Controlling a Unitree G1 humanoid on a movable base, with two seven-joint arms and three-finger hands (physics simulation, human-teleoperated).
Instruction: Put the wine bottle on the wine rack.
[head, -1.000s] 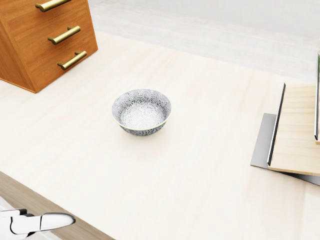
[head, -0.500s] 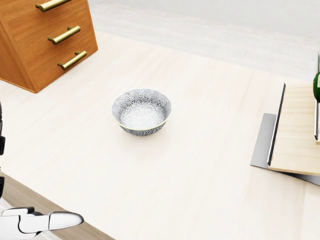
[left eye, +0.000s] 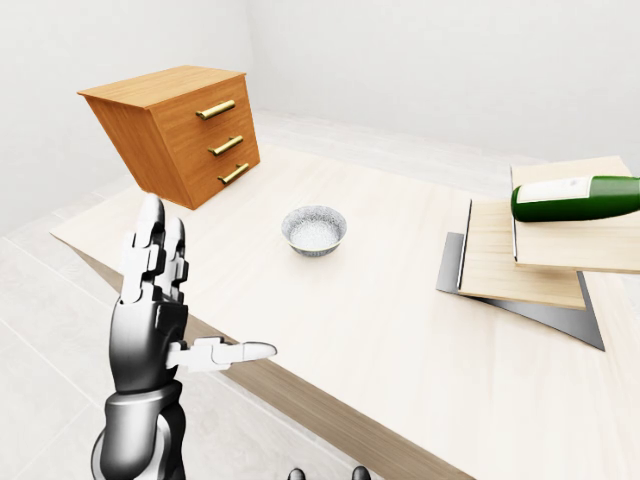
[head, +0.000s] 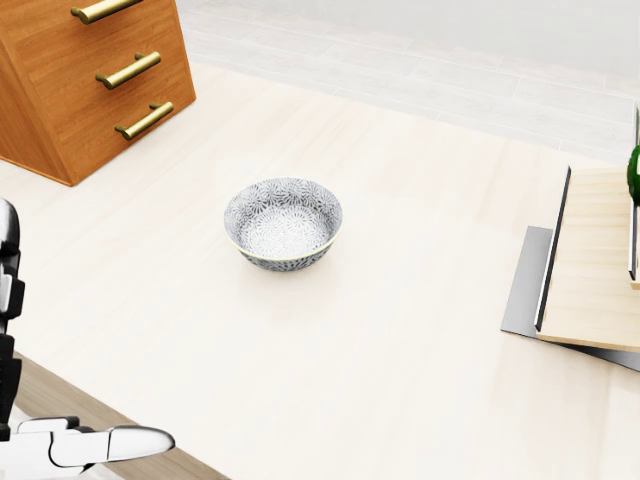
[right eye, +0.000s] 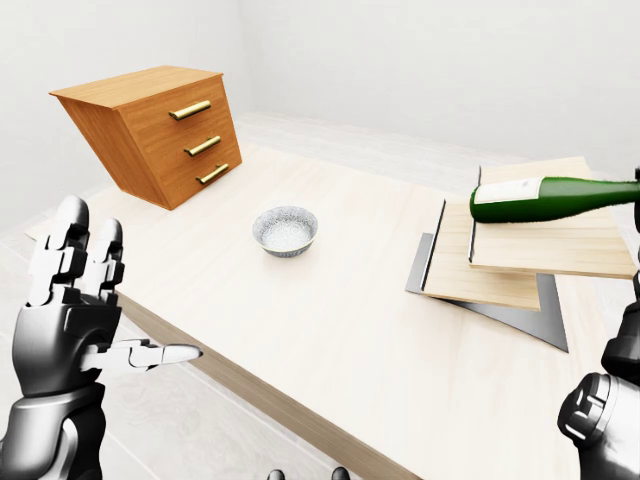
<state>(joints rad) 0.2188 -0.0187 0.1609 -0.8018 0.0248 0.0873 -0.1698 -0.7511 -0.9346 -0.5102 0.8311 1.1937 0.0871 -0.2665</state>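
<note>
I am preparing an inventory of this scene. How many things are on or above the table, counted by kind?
Wine bottle: 1
Wine rack: 1
Bowl: 1
Drawer cabinet: 1
Total: 4

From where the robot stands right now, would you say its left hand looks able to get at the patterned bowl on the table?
Probably yes. The left hand is raised, open and empty at the table's near edge, and the tabletop between it and the bowl is bare. The drawer chest stands off to the left, out of the way. Whether the arm stretches that far is unclear.
</note>
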